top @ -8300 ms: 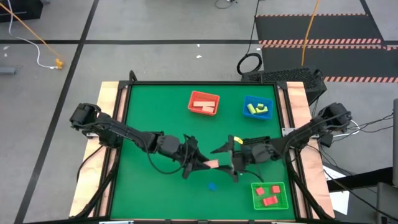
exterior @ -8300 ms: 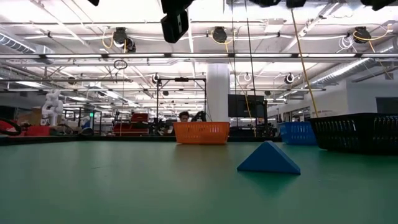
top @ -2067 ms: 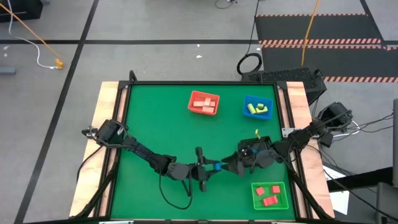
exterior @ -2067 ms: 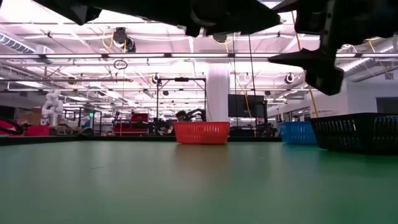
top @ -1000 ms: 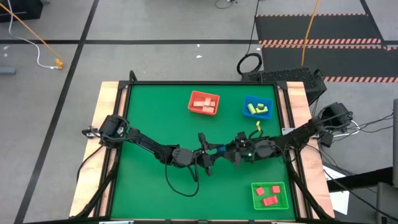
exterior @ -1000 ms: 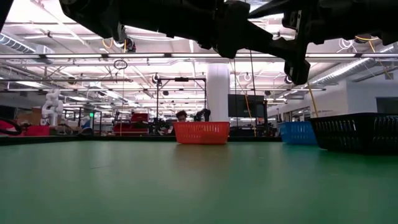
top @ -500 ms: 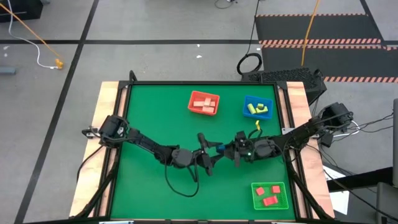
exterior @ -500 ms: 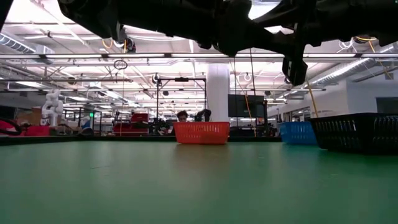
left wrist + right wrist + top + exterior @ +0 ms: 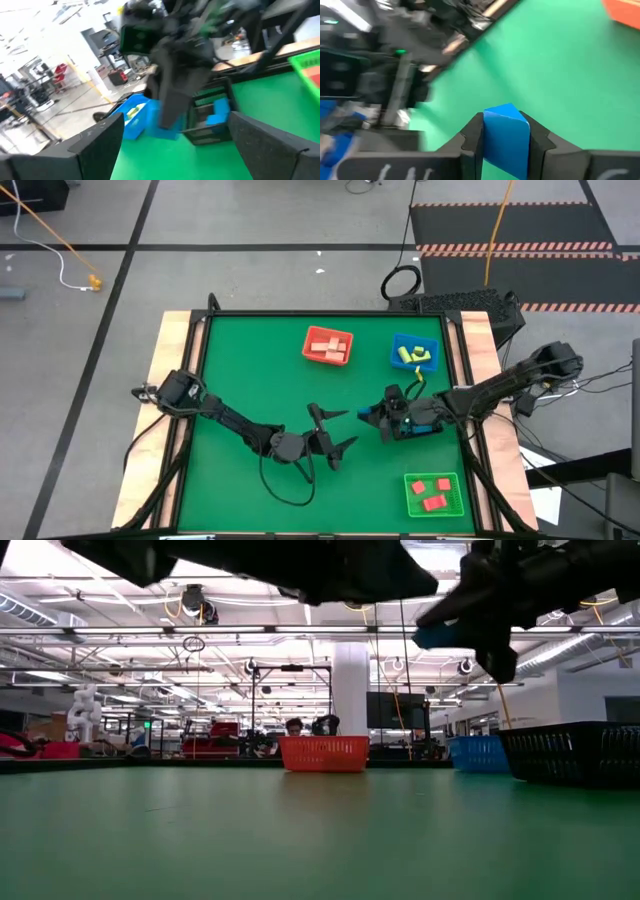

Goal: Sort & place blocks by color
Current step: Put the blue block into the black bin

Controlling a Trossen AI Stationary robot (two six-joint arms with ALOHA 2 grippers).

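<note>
My right gripper (image 9: 374,416) hovers above the middle of the green table, shut on a small blue block (image 9: 506,134). The same block shows in the low view (image 9: 436,635) and the left wrist view (image 9: 218,112). My left gripper (image 9: 335,430) stands just to its left, wide open with nothing between its fingers (image 9: 175,150). At the far side, a red tray (image 9: 328,345) holds pale blocks and a blue tray (image 9: 413,353) holds yellow-green blocks. A green tray (image 9: 433,493) at the near right holds red blocks. My right gripper pinches the blue block by two opposite side faces (image 9: 492,142) between its two fingers (image 9: 472,136). The fingers reach in roughly level from the table's right side. The block's end sticks out past the fingertips, and it hangs well clear of the table.
A black tray (image 9: 570,752) shows at the right in the low view. The green table top (image 9: 250,370) is bare on its left half and under my left gripper. Wooden strips (image 9: 175,370) border the table at left and right.
The two grippers met over the table's middle with the blue block between them. My right gripper shut on the block, my left gripper opened wide and let it go. The right gripper then drew toward the table's right edge with the block; the left backed off slightly toward the near edge.
</note>
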